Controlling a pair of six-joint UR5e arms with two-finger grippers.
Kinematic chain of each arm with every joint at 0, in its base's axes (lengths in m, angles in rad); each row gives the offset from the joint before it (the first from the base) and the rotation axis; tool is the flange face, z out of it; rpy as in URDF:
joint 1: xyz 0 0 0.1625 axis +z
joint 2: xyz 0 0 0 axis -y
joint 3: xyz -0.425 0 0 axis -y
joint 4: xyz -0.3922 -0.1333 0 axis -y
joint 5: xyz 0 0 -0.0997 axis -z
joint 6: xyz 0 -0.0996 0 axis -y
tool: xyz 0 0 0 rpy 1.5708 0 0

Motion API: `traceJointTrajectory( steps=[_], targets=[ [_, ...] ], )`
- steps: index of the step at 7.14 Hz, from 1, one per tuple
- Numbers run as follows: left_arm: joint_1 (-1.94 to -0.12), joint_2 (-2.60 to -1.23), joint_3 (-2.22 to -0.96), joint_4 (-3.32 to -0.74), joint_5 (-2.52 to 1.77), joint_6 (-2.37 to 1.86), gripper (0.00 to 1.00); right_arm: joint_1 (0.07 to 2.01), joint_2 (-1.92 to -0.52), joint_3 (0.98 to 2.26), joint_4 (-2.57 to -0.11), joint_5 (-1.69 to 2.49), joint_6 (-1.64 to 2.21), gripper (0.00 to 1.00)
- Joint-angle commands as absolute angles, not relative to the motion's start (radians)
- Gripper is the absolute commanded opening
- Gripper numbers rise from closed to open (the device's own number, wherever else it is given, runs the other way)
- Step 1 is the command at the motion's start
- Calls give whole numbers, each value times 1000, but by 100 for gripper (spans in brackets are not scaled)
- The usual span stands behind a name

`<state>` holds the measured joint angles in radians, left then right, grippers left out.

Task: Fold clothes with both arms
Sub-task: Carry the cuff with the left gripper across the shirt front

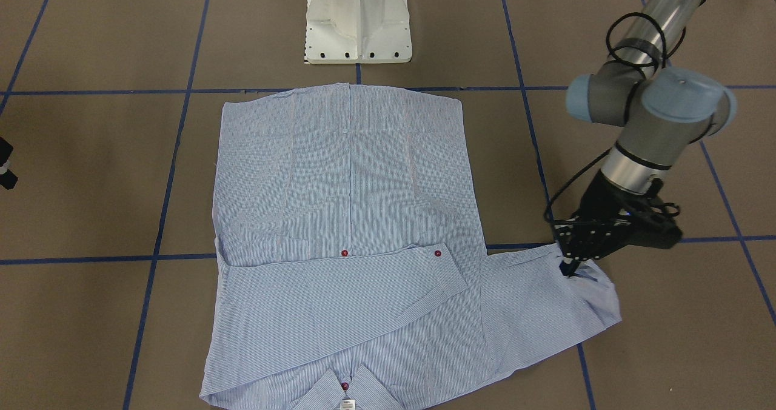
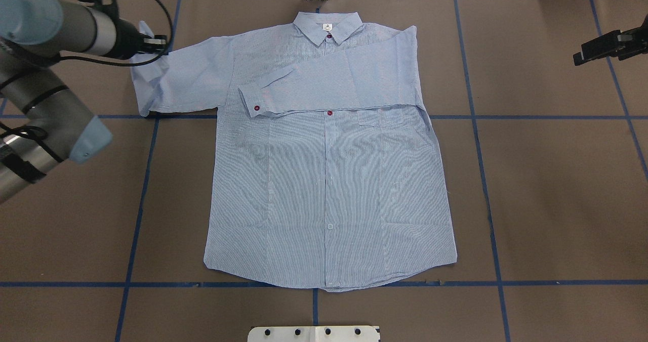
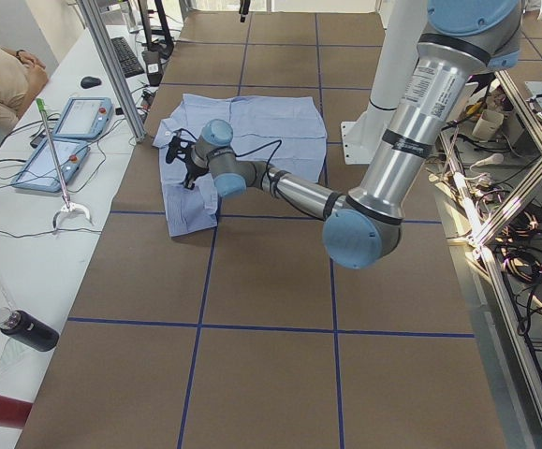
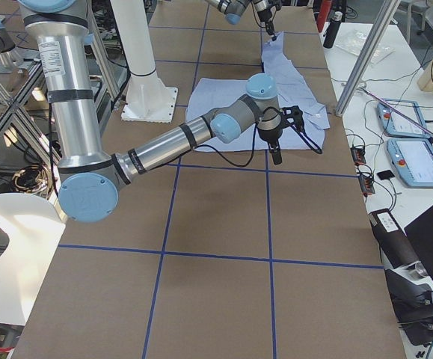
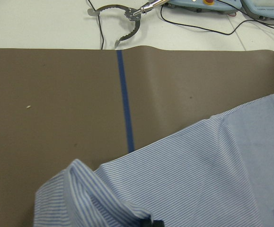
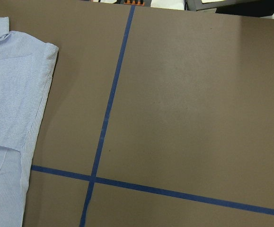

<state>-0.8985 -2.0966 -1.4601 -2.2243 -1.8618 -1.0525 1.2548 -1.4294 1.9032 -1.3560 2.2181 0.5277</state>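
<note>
The shirt (image 2: 329, 180), of fine blue-and-white striped cloth, lay flat on the matte brown table (image 2: 547, 190). The left gripper (image 1: 570, 269) was clenched on the crumpled cuff (image 5: 75, 189) of the outstretched sleeve (image 2: 187, 79), and the shirt's body spread away from its fingers. The right gripper (image 2: 582, 57) hung well apart from the cloth. Its fingers were wide open.

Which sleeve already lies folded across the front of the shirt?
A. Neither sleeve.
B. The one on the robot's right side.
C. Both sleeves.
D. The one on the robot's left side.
B: the right-side sleeve lies across the chest of the shirt, while the left-side sleeve stretches out sideways, its cuff pinched by the left claw.
</note>
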Motion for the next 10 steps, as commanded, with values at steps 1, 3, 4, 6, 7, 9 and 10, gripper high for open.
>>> traceJointTrajectory(
  steps=[1,3,4,6,7,9,10],
  targets=[
    [-767,-2306,-1454,-2018,-1798,-1202,0,1255,-1431,1901,-1356,2218,528,100],
    [-716,-2467,-1329,-1997,-1761,-1290,0,1255,-1433,1901,-1356,2218,528,100],
    [-692,-2541,-1260,-1997,-1734,-1314,0,1255,-1437,1902,-1356,2218,528,100],
    [-654,-2627,-1166,-2009,-1717,-1351,0,1255,-1439,1904,-1356,2218,528,100],
    [-632,-2646,-1137,-2013,-1683,-1362,0,1255,-1439,1902,-1356,2218,528,100],
    [-588,-2677,-1100,-2016,-1629,-1378,0,1255,-1440,1901,-1356,2218,528,100],
    [-569,-2684,-1092,-2016,-1626,-1379,0,1255,-1440,1901,-1356,2218,528,100]
  ],
)
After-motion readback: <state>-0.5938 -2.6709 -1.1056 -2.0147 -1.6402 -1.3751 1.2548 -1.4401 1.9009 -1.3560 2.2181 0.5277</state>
